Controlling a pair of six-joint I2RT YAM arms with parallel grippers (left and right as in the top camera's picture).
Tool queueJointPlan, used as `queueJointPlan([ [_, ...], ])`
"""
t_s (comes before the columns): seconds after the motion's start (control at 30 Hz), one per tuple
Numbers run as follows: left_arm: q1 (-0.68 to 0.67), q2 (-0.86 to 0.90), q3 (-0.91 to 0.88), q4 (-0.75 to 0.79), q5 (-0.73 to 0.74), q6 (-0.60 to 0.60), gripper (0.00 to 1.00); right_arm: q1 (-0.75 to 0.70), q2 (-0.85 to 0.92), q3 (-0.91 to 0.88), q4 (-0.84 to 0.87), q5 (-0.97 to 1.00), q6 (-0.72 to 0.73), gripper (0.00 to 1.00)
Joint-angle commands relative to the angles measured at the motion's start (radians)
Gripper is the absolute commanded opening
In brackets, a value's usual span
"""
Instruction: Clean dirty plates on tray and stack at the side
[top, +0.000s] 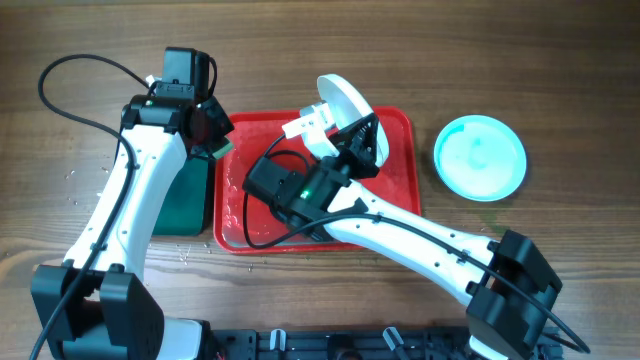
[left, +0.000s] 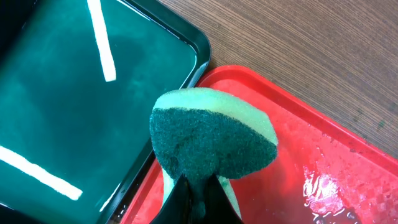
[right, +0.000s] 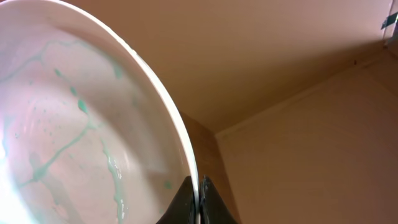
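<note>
Nearest, along the table's (top: 560, 60) near edge, both arms rise from their bases and reach toward the far side. Just beyond them lies the red tray (top: 232, 243), set at the middle of the table, its floor wet and beaded with water (left: 336, 186). Touching its left rim sits a dark green tray (top: 190, 200), largely covered from above by the left arm.

Right of the red tray and clearly apart from it, one plate (top: 480, 157) lies flat on the bare wood, its face pale bluish with faint lighter marks.

Farther on, the left gripper (left: 196, 186) has its jaws pinched together on a sponge (left: 211, 140), pale green foam with a dark green scouring face. The sponge hangs over the spot where the two trays meet, above the red tray's left rim; whether it touches either tray cannot be told.

To its right, over the far half of the red tray, the right gripper (right: 199, 186) is clamped on the rim of a second plate (right: 74, 124). That plate is lifted and tipped steeply up on edge, its top rim showing past the tray's far rim from above. Its white inner face is streaked and spotted with teal-green smears. The sponge and this plate are apart.
</note>
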Motion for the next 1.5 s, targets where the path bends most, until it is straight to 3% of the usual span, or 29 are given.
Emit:
queueJointPlan([
  [0.0, 0.003, -0.002, 0.002, 0.0, 0.005, 0.008, 0.04, 0.002, -0.035, -0.002, -0.002, 0.044, 0.0, 0.04],
  [0.1, 0.003, -0.002, 0.002, 0.0, 0.006, 0.008, 0.04, 0.002, -0.035, -0.002, -0.001, -0.058, 0.002, 0.04],
  [0.33, 0.003, -0.002, 0.002, 0.0, 0.005, 0.008, 0.04, -0.079, -0.048, -0.002, 0.024, -0.783, -0.053, 0.04],
  [0.47, 0.003, -0.002, 0.002, 0.0, 0.005, 0.009, 0.04, -0.194, -0.141, -0.002, 0.103, -1.138, -0.191, 0.04],
  [0.6, 0.003, -0.002, 0.002, -0.001, 0.005, 0.009, 0.04, -0.478, -0.299, -0.002, 0.124, -1.43, -0.235, 0.04],
  [0.77, 0.003, -0.002, 0.002, 0.0, 0.005, 0.009, 0.04, -0.854, -0.339, -0.01, 0.059, -1.558, -0.199, 0.04],
  [0.93, 0.003, -0.002, 0.002, -0.001, 0.005, 0.008, 0.04, -1.225, -0.339, -0.195, 0.123, -1.593, -0.14, 0.04],
  [1.03, 0.003, -0.002, 0.002, -0.001, 0.005, 0.008, 0.04, -1.361, -0.339, -0.359, 0.238, -1.593, -0.098, 0.04],
  [1.2, 0.003, -0.002, 0.002, -0.001, 0.005, 0.008, 0.04, -1.39, -0.339, -0.514, 0.39, -1.593, -0.076, 0.05],
  [1.23, 0.003, -0.002, 0.002, -0.001, 0.005, 0.009, 0.04, -1.39, -0.339, -0.526, 0.397, -1.593, -0.076, 0.12],
  [1.27, 0.003, -0.002, 0.002, -0.001, 0.005, 0.009, 0.04, -1.39, -0.339, -0.531, 0.402, -1.593, -0.076, 0.3],
  [1.33, 0.004, -0.002, 0.002, -0.001, 0.005, 0.017, 0.04, -1.39, -0.339, -0.531, 0.416, -1.611, -0.077, 0.48],
  [1.47, 0.032, -0.014, 0.014, -0.041, 0.005, 0.081, 0.04, -1.382, -0.34, -0.491, 0.431, -1.817, -0.152, 0.63],
])
